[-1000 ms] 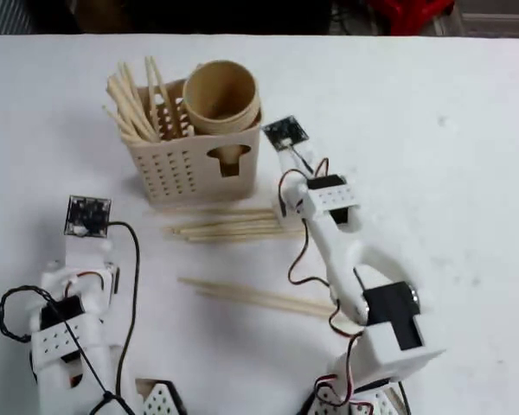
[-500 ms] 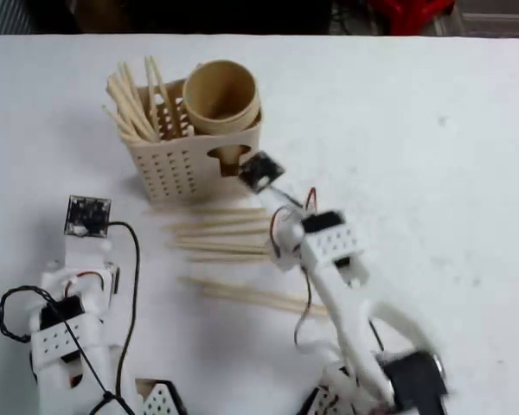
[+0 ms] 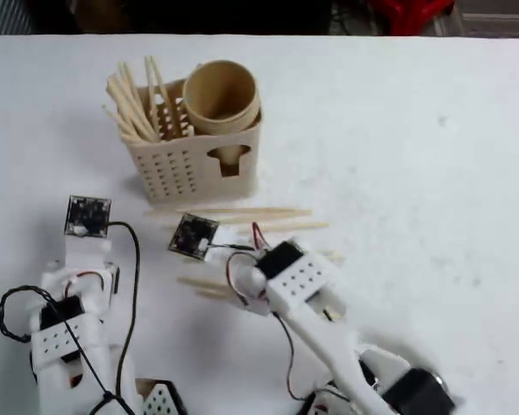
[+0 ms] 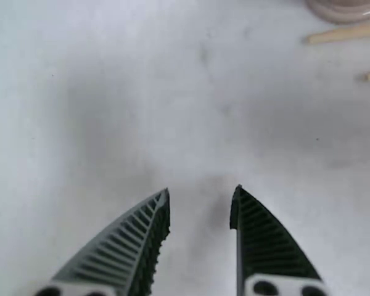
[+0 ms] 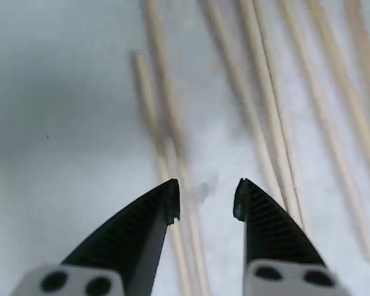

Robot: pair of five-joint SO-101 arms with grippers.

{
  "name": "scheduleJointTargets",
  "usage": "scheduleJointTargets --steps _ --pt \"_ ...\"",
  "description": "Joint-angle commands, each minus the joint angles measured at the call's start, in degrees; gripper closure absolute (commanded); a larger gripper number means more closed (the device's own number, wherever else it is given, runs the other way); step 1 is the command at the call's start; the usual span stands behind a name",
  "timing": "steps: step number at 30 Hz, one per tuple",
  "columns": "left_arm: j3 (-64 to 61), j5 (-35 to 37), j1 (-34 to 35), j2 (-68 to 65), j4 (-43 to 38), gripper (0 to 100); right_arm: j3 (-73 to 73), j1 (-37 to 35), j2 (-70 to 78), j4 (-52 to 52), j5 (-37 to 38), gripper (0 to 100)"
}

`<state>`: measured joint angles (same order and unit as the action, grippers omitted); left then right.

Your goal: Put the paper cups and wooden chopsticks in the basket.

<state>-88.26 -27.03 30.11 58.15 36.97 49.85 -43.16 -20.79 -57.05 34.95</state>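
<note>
- The basket (image 3: pixel 195 164) sits toward the far side of the table (image 3: pixel 415 130). The paper cups (image 3: pixel 221 95) are already nested in one half of it, so that part looks done to me.
- A bunch of chopsticks (image 3: pixel 138 99) stands in the other half, fanning outward over the rim since they're taller than the walls.
- What's left is the loose chopsticks (image 3: pixel 242 212). They lie flat on the table just in front of the basket, roughly parallel to its front wall, and some are hidden under the right arm.
- The right gripper (image 5: pixel 205 200) is low over that pile with its jaws apart and nothing in them. One stick (image 5: pixel 166 123) runs right through the gap between the tips, so my guess is it's lined up to pinch that stick across its width.
- The left gripper (image 4: pixel 200 206) hangs over bare table off to the side, jaws spread, holding nothing. I'd say it's parked out of the way so the two arms don't clash.
- The sticks are thin and round, so expect them to roll or slip if the pinch lands off-centre.
</note>
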Motion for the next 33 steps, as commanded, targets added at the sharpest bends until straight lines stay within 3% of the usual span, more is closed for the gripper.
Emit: scheduleJointTargets --steps 1,13,17,18,23,26,33 --pt "0.4 0.5 0.4 1.1 -1.0 83 -4.0 -0.5 5.0 2.9 2.3 85.1" --pt "0.4 0.5 0.4 1.1 -1.0 83 -5.8 -0.3 18.9 9.0 2.7 86.1" --pt "0.4 0.5 0.4 1.1 -1.0 83 -5.8 -0.3 18.9 9.1 2.6 99.3" --pt "0.4 0.5 0.4 1.1 -1.0 83 -5.8 -0.3 18.3 8.8 2.6 97.6" --pt "0.4 0.5 0.4 1.1 -1.0 83 -6.0 -0.4 8.6 6.5 2.0 98.1" --pt "0.4 0.5 0.4 1.1 -1.0 83 -8.0 -0.6 -1.4 3.5 -2.0 98.2" --pt "0.4 0.5 0.4 1.1 -1.0 83 -24.4 -0.6 -16.9 -3.9 -10.2 98.2"
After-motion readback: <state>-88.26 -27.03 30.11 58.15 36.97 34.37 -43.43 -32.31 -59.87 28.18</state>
